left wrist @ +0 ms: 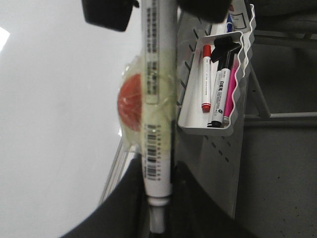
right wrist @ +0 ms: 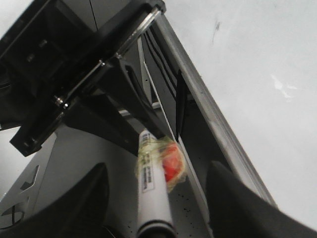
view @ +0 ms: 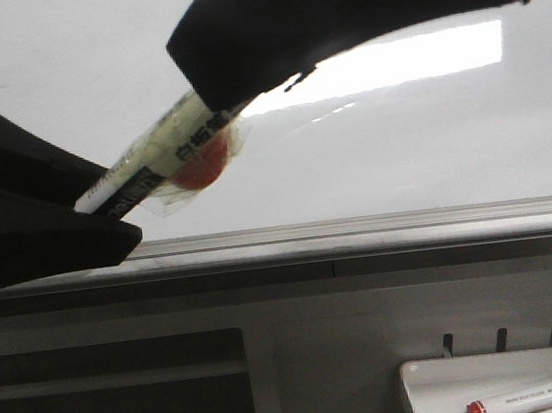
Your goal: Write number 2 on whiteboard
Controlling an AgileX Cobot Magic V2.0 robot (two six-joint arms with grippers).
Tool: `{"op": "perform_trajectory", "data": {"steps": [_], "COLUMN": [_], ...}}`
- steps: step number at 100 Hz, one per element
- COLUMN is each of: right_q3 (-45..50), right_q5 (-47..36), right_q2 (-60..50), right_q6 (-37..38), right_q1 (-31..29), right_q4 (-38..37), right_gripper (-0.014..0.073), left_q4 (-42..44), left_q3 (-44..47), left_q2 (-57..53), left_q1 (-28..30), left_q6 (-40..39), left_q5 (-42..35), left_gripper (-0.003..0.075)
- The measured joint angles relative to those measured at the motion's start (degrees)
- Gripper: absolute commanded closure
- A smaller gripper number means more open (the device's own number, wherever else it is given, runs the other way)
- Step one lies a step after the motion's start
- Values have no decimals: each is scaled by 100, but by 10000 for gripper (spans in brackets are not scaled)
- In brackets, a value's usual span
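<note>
The whiteboard [view: 400,151] fills the background, with its grey edge rail [view: 359,226] below; no number 2 shows on it. A white marker [view: 165,160], wrapped in clear tape with a red blob, spans between both grippers. My left gripper [view: 105,212] is shut on one end of it, as the left wrist view [left wrist: 158,198] shows, with the marker [left wrist: 157,99] running straight out of the jaws. My right gripper [view: 230,81] covers the other end. In the right wrist view its fingers [right wrist: 89,198] stand wide apart on either side of the marker [right wrist: 153,193] without touching it.
A small white tray [view: 429,389] hangs below the rail at the right with a red-capped marker [view: 541,398] in it. The left wrist view shows the tray [left wrist: 233,126] holding red, black and pink markers. A faint dark smudge [right wrist: 216,25] marks the board.
</note>
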Motion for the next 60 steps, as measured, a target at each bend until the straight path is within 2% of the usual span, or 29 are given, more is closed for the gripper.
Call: {"op": "perform_trajectory", "data": {"steps": [7,12,15,33,40,53,60], "right_q3": [0,-9,-9,-13,-13,-22,-22], "right_q5": [9,9,9,58,68,68,68], "right_q2": [11,11,11,11,11,11,11], "right_q6": [0,0,-9,-9,-21,-21,-21], "right_q1": [0,0,0,5,5,14,14], "right_q4": [9,9,11,35,35,46,46], "right_gripper": [460,617,671,664,664,664,664], "left_q4": [0,0,0,34,38,-4,-39], "left_q3": [0,0,0,0,0,0,0], "left_q2": [0,0,0,0,0,-189,-450], "left_q1": [0,0,0,0,0,0,0], "left_q6": [0,0,0,10,10,10,10], "left_q5": [0,0,0,9,22,132,132], "left_gripper": [741,741,741,720,633,398,322]}}
